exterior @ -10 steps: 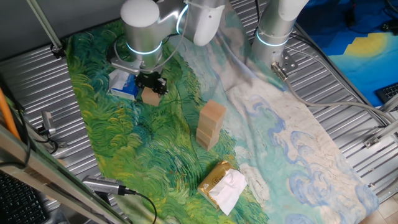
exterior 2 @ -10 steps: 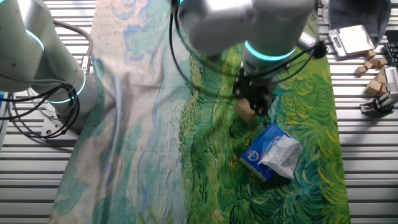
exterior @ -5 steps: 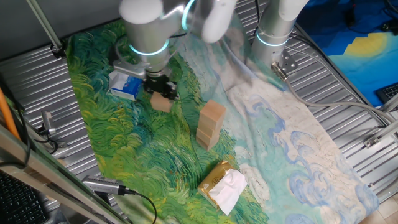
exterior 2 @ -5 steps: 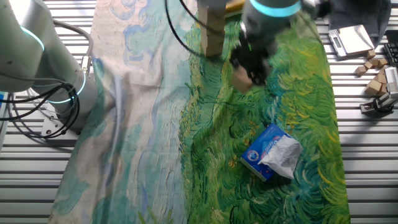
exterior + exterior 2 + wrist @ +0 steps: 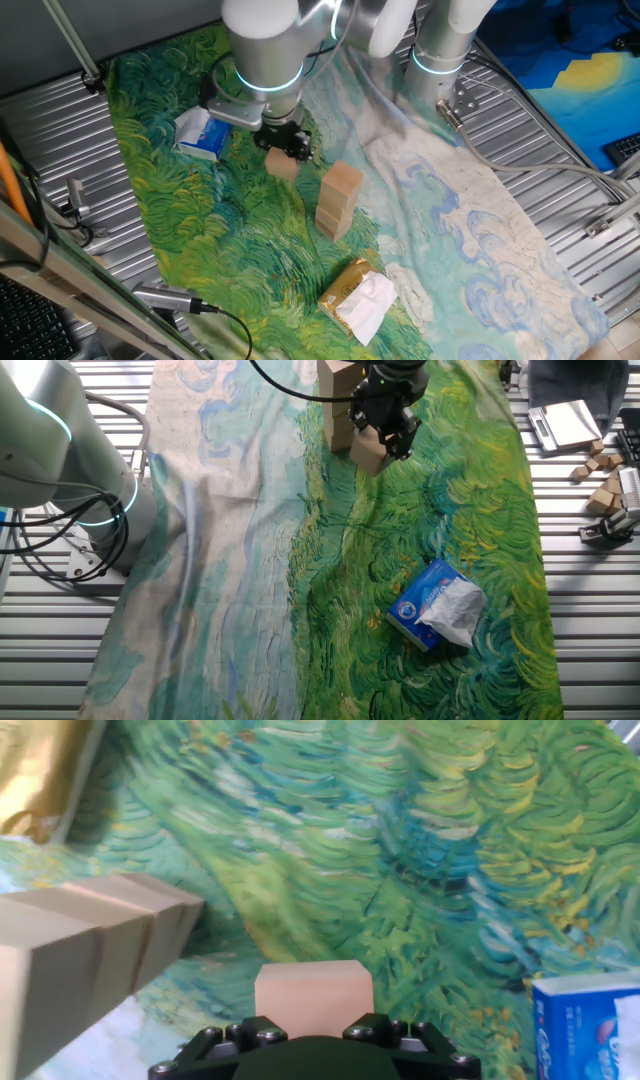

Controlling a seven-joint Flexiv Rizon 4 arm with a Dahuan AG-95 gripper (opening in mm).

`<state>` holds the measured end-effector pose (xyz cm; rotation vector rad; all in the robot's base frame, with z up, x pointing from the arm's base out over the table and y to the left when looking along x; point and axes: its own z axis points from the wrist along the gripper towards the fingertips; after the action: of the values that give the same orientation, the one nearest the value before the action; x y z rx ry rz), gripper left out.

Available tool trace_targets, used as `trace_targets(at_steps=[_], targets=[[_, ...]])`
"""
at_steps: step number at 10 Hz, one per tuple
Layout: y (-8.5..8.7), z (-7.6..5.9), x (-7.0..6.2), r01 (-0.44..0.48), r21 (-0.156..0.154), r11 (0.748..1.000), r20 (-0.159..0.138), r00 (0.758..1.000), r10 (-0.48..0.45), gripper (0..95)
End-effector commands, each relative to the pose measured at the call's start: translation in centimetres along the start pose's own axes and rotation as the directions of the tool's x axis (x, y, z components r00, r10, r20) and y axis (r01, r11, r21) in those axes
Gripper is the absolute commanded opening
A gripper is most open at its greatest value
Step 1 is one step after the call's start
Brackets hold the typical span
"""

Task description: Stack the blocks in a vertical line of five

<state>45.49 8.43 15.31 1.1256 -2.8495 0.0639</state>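
**Inspector:** Holding a single block (image 5: pixel 283 166), the gripper (image 5: pixel 285 146) is pinched on it from above, clear of the painted cloth (image 5: pixel 200 230). The hand view confirms it: that cube (image 5: pixel 313 988) sits square between the jaws.

**Second:** And the stack (image 5: pixel 338 200)?

**Inspector:** It stands upright just to the side of the gripper, toward the pale half of the cloth. In the other fixed view the carried cube (image 5: pixel 367 450) hangs just beside the stack (image 5: pixel 337 405) and partly overlaps it, at roughly mid-height, not above the top.

**Second:** How many are in the stack?

**Inspector:** Probably three; the seams are faint, so the count is not certain.

**Second:** What does the next move turn on?

**Inspector:** In my judgement, height. The stack's long axis is vertical and its top face lies above and sideways from the held cube, so lift should come before traverse.
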Motion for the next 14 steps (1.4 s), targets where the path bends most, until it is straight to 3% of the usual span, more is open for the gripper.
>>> trace_targets(at_steps=[1, 3, 5, 6, 9, 11, 12, 14], targets=[[-0.02, 0.05, -0.13, 0.01, -0.013, 1.0, 0.002, 1.0, -0.01, 0.0], [-0.02, 0.05, -0.13, 0.01, -0.04, 0.999, -0.045, 0.999, -0.012, 0.0], [-0.02, 0.05, -0.13, -0.004, -0.034, 0.999, -0.05, 0.999, 0.002, 0.0], [-0.02, 0.05, -0.13, -0.004, -0.033, 0.999, -0.044, 0.999, 0.003, 0.0], [-0.02, 0.05, -0.13, 0.016, -0.02, 1.0, 0.029, 0.999, -0.016, 0.0], [-0.02, 0.05, -0.13, -0.014, -0.033, 0.999, 0.024, 1.0, 0.015, 0.0], [-0.02, 0.05, -0.13, -0.038, -0.054, 0.998, 0.046, 0.998, 0.04, 0.0], [-0.02, 0.05, -0.13, -0.045, -0.055, 0.997, 0.04, 0.998, 0.047, 0.0]])
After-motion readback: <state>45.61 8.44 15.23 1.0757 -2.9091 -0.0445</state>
